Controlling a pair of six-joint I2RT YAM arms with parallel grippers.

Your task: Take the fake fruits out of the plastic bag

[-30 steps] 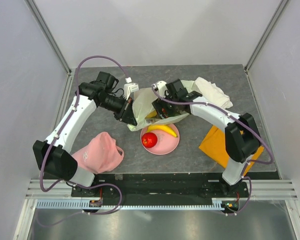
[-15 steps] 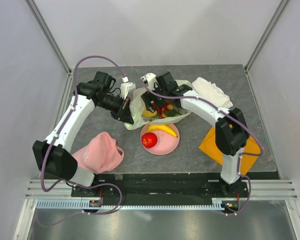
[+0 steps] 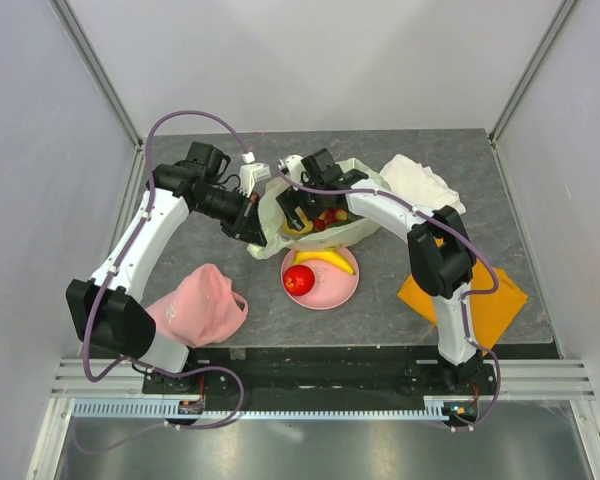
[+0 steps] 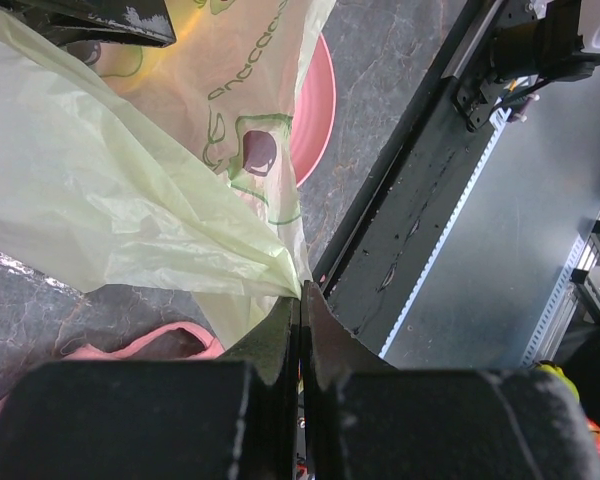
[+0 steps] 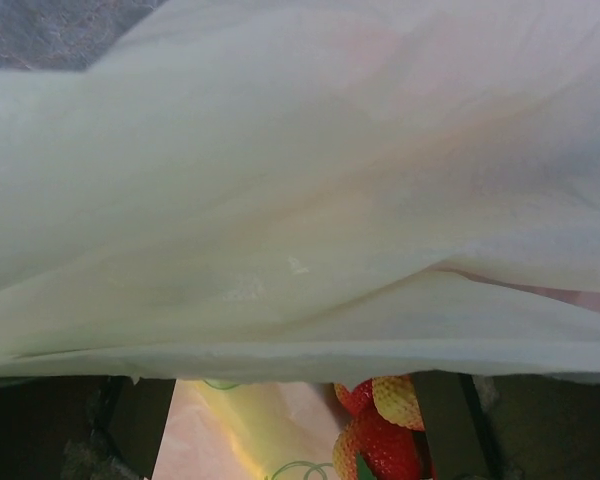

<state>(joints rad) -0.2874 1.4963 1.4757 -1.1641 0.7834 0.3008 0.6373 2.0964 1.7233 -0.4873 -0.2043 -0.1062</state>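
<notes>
Overhead, a pink cloth lies at the left of the worktop. The left arm bends in from that side to the near-left rim of the bag, which sits mid-worktop, just behind the plate. The left wrist view shows the grip: the left gripper is clenched on a pinch of the bag's thin edge. An apple and a banana lie on the plate, out of the bag. The right arm arches over from the right and dips into the bag's mouth. Its wrist view, mostly filled by pale film, shows the right gripper spread wide and clamping nothing, with a berry cluster just beyond. Farther right lie a white cloth and an orange cloth.
</notes>
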